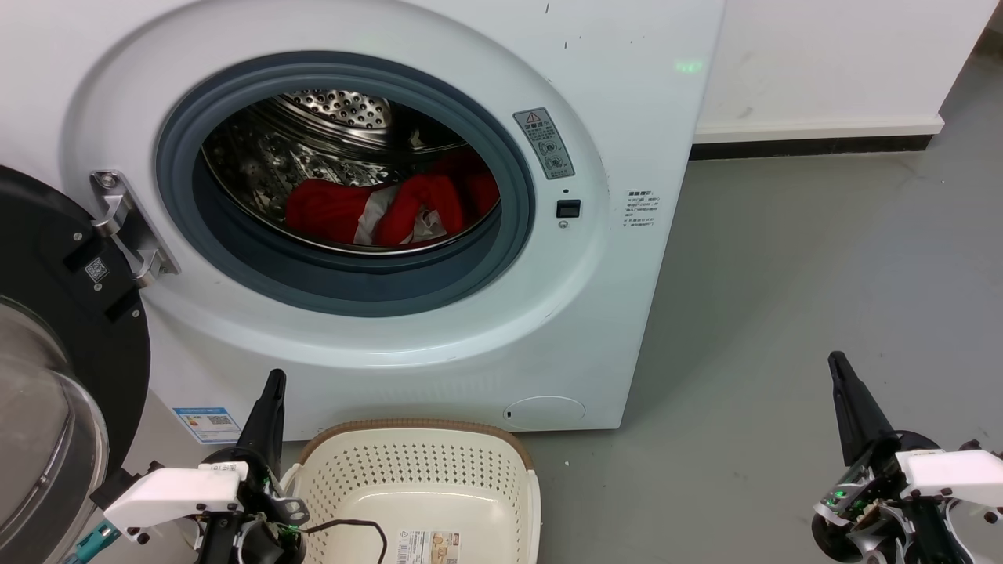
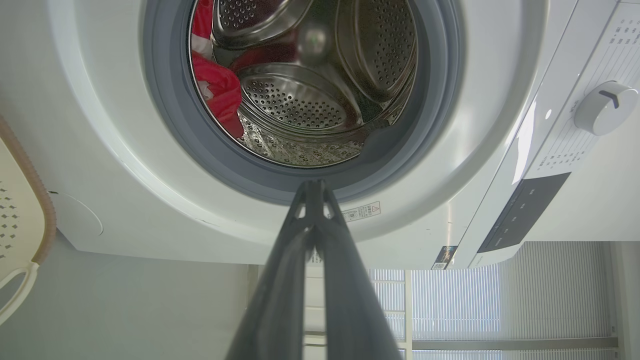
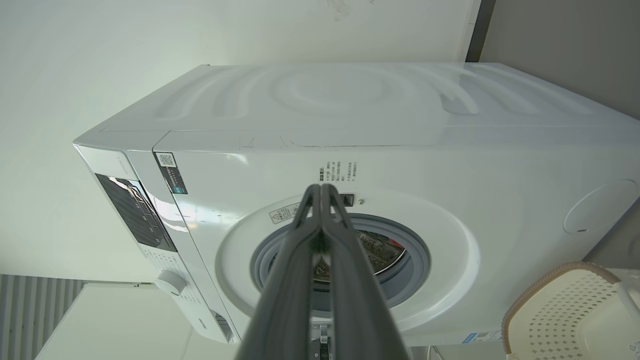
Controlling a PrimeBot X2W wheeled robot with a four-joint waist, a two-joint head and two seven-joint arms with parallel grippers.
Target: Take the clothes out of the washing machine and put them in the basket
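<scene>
Grey floor (image 1: 783, 298) — white washing machine (image 1: 627, 117) standing on it, cream basket (image 1: 423, 470) just before machine.

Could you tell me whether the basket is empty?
Empty: the basket shows a bare bottom; the clothes lie inside the washing machine.

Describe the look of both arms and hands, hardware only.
Left hand and right hand: each has two long, dark grey fingers tapering to a point, on a black base with a white angular wrist housing and green indicator glow. A thin black cable loops out from the left wrist; a teal connector sits below it.
</scene>
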